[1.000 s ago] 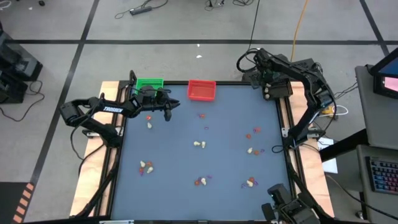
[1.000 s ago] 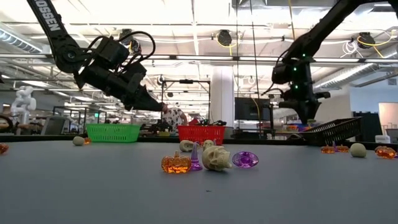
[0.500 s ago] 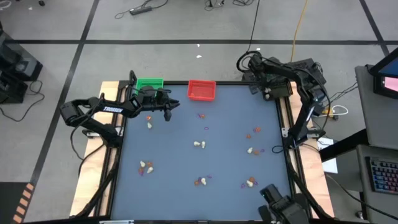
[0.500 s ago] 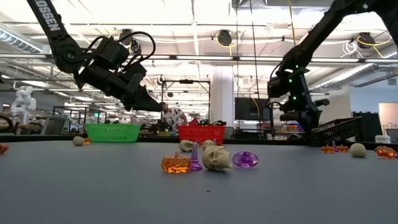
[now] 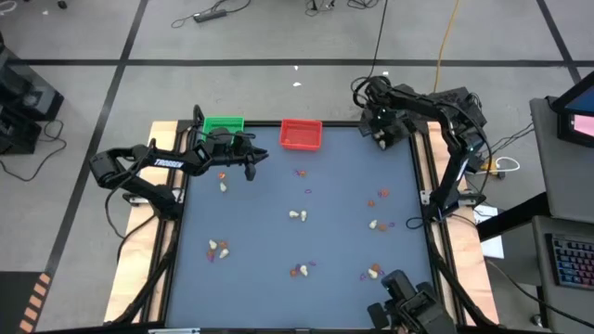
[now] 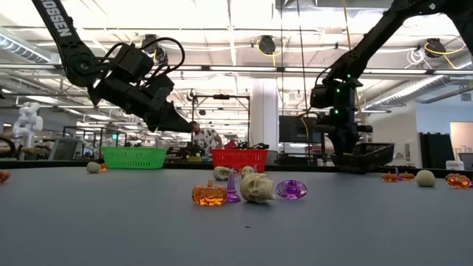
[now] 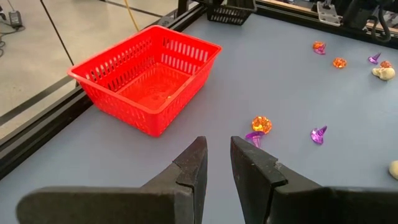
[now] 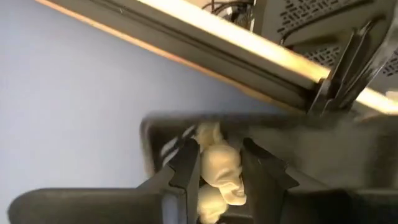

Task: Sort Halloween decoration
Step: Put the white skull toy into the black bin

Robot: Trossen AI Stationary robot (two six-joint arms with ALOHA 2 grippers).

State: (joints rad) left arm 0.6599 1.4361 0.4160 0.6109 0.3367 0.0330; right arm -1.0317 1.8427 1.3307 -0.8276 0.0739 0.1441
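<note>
So the dark blue-grey table (image 5: 278, 241) has wooden strips along its left and right edges. At the far edge there's a green basket (image 5: 223, 124) and a red basket (image 5: 301, 135) close beside it, both slatted plastic. A black basket (image 6: 367, 155) sits at the far right corner. Off to the right there's a keyboard (image 5: 568, 260) on a side desk. A black cable (image 5: 212, 13) lies on the grey floor beyond the table.

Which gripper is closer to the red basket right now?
Left. The left gripper hovers just left of the red basket; the right gripper is farther off, at the table's back right corner.
</note>
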